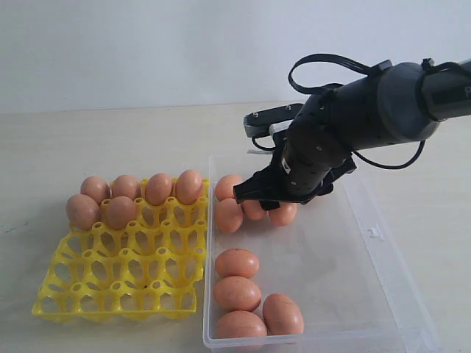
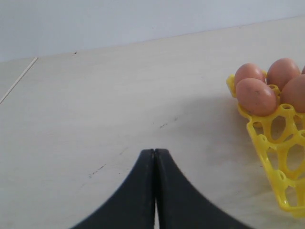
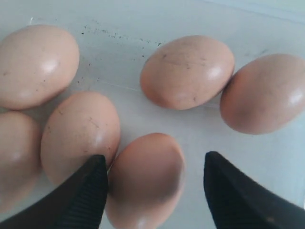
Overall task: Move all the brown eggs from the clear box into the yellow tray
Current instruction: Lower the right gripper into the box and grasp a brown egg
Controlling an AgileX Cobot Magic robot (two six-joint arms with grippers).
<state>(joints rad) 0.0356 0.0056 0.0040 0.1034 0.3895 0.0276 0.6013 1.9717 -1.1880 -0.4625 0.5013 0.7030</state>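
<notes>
The right gripper (image 3: 155, 160) hangs low inside the clear box (image 1: 368, 279), its jaws spread wide and holding nothing. One brown egg (image 3: 145, 183) lies directly between the two black fingers (image 3: 88, 193). It is close against one finger and has a clear gap to the other; whether the near finger touches the shell cannot be told. Five more brown eggs (image 3: 188, 71) lie around it on the box floor. One is just beside it on the outer side of the near finger, two lie past that one, and two rest against each other ahead of the fingertips.

In the exterior view this cluster sits under the gripper and just to its left, at the far end of the box, partly hidden by the arm. Four other eggs (image 1: 237, 293) lie well apart from the gripper, grouped at the box's near end.

The yellow tray (image 1: 118, 257) stands on the table (image 2: 95, 119) just beside the box, on the far side of the cluster from the right gripper. Six eggs (image 1: 158, 189) sit in its two far rows.

The left gripper (image 2: 155, 151) has its fingers pressed together with nothing between them, above bare table. One corner of the tray, with eggs in it, lies ahead of it and off to one side, well apart.
</notes>
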